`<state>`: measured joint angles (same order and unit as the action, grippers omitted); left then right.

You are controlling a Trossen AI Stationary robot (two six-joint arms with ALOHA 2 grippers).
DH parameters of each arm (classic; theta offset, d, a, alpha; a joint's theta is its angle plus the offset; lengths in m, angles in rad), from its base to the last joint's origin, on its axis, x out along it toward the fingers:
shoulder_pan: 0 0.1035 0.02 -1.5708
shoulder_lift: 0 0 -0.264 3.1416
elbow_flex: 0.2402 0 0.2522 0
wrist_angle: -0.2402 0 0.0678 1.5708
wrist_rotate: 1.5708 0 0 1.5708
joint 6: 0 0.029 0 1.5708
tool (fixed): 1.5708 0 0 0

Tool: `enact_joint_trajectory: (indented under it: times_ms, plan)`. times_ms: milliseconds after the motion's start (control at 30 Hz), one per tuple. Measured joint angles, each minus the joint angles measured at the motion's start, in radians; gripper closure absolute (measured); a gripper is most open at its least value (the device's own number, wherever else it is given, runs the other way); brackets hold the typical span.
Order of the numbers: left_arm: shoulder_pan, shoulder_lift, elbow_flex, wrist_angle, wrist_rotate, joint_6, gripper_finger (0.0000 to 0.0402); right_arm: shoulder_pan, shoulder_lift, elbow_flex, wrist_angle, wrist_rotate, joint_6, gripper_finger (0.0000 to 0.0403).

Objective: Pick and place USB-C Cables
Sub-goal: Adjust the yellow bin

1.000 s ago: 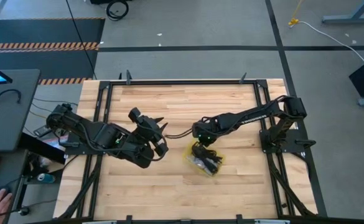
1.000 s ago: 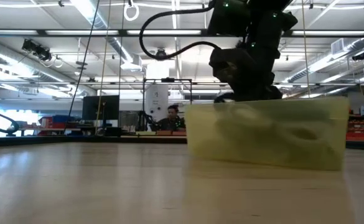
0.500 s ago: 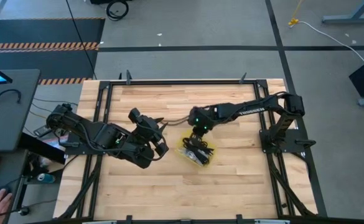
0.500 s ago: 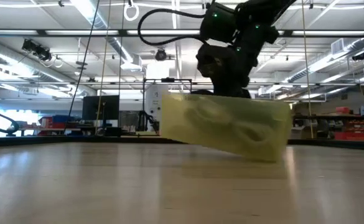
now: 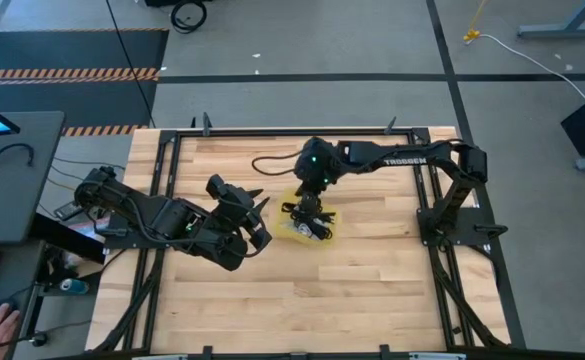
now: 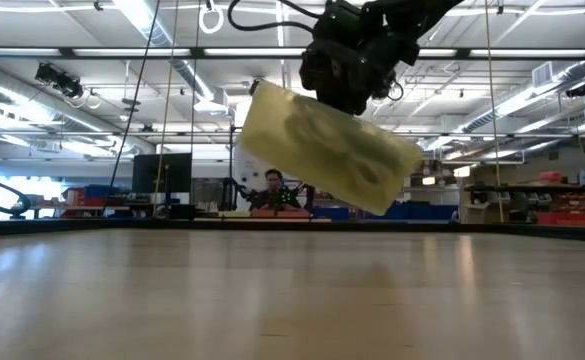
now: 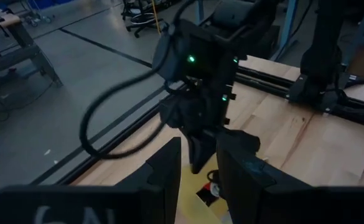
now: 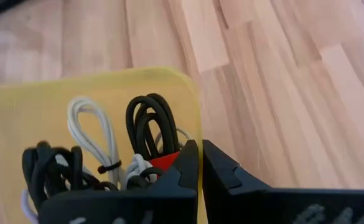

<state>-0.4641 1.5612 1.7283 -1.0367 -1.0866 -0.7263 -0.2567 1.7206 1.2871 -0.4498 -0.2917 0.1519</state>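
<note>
High view: the right arm reaches across the table (image 5: pixel 372 270) to its middle. The right gripper (image 5: pixel 310 212) points down at a yellow bin (image 5: pixel 324 218) holding dark cables (image 5: pixel 303 225). The left arm lies along the table's left side, and the left gripper (image 5: pixel 257 208) sits just beside the bin, not touching it.

Low view: the bin (image 6: pixel 322 146) hangs clear of the tabletop (image 6: pixel 272 290), tilted, one end lower than the other. The right gripper (image 6: pixel 347 95) holds it from above at its upper rim. Dim cable shapes show through the translucent wall. A person (image 6: pixel 275 190) sits far behind the table.

Left wrist view: the left gripper (image 7: pixel 197 171) is released, with a plain gap between its two fingers (image 7: pixel 166 177). Past them stands the right arm's wrist (image 7: pixel 206 74), pointing down at the bin (image 7: pixel 188 193), of which only a yellow sliver shows, with a spot of red beside it.

Right wrist view: the right gripper (image 8: pixel 200 162) is clenched on the bin's rim, fingers (image 8: pixel 185 165) nearly meeting over the wall. Inside the bin (image 8: pixel 20 106) lie the cables: a white loop (image 8: pixel 91 127), a black coil (image 8: pixel 150 127), a further black bundle (image 8: pixel 51 171), and something red (image 8: pixel 163 162) at the fingers. All cables are in the bin; none shows on the table (image 8: pixel 281 93).
</note>
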Motion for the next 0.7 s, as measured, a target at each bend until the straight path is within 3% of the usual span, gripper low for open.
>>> enact_joint_trajectory:
  times_ms: [167, 333, 700]
  plan:
    - [0.000, 0.000, 0.000, 0.000, 0.000, -0.023, 0.0292, -0.014, 0.032, 0.032, -0.013, -0.052, -0.046, 0.0399]
    - [0.000, 0.000, 0.000, 0.004, 0.000, -0.030, 0.0292, 0.017, 0.157, 0.103, -0.071, -0.099, -0.112, 0.0399]
    - [0.000, 0.000, 0.000, 0.008, 0.001, -0.030, 0.0292, 0.103, 0.425, 0.468, -0.347, -0.102, -0.336, 0.0399]
